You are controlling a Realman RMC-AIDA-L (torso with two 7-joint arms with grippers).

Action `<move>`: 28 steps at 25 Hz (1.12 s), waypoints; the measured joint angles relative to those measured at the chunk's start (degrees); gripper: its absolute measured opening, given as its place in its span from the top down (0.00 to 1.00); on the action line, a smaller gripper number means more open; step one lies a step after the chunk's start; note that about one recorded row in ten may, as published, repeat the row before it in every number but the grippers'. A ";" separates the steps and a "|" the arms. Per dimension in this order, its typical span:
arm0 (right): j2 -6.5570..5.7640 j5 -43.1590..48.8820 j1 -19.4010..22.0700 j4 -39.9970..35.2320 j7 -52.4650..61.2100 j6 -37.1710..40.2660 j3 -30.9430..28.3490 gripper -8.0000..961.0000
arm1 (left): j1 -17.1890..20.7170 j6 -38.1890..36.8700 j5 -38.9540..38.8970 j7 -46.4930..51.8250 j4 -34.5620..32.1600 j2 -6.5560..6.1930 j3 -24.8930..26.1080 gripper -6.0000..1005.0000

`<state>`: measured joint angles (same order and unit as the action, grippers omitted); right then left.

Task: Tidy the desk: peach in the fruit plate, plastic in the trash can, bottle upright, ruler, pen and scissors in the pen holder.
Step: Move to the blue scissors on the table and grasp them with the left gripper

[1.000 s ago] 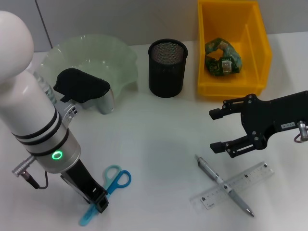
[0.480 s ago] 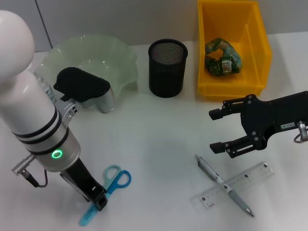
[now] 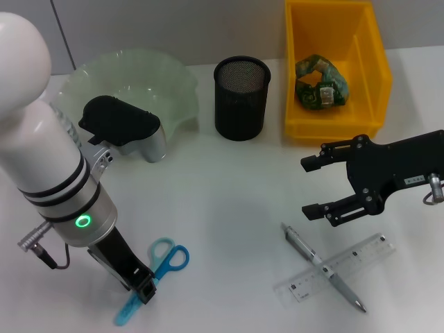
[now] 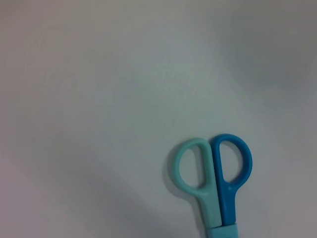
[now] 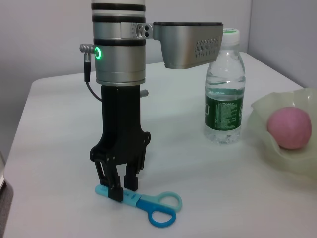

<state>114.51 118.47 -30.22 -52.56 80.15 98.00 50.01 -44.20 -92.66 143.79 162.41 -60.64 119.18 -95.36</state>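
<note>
Scissors [image 3: 154, 275] lie flat on the worktop [image 3: 229, 194] at the near left, blades sheathed in light blue, two-tone handle loops [image 4: 213, 166] pointing away from my left claw [image 3: 143, 290]. My left claw is down at the sheathed blade end, fingers [image 5: 116, 186] straddling it and pinching it, as the right wrist view shows. Left wrist view shows only the loops and bare worktop.

Pen [image 3: 322, 267] and clear ruler [image 3: 334, 268] lie crossed at the near right, pen over ruler. My right claw [image 3: 314, 187] hovers just beyond them, fingers spread, holding nothing.

Pen holder [image 3: 241, 97], black mesh, stands upright at the far centre, well apart from the scissors. Yellow trash can [image 3: 334, 69] sits to its right with crumpled plastic [image 3: 320, 83] inside. Green fruit plate [image 3: 132, 87] is at the far left; right wrist view shows the pink peach [image 5: 290, 127] in it. Bottle [image 5: 225, 94] stands upright near the plate, cap on.
</note>
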 joint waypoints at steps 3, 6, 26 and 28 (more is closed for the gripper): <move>0.00 0.00 -0.02 0.00 0.00 0.00 0.00 0.14 | -0.01 -0.02 -0.05 -0.02 0.00 0.00 0.00 0.68; 0.00 0.00 -0.02 0.00 0.00 -0.01 0.00 0.14 | -0.01 0.00 -0.11 -0.03 0.04 0.00 -0.01 0.68; 0.07 0.00 -0.02 0.10 0.01 0.00 0.03 0.14 | 0.31 0.30 -0.27 -0.08 0.18 0.00 -1.41 0.72; 0.08 0.00 -0.02 0.10 0.00 0.00 0.07 0.14 | 0.33 0.35 -0.27 -0.09 0.17 0.00 -1.42 0.72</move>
<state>114.59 118.47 -30.23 -52.47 80.15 98.00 50.07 -43.87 -92.31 143.52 162.33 -60.47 119.18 -96.77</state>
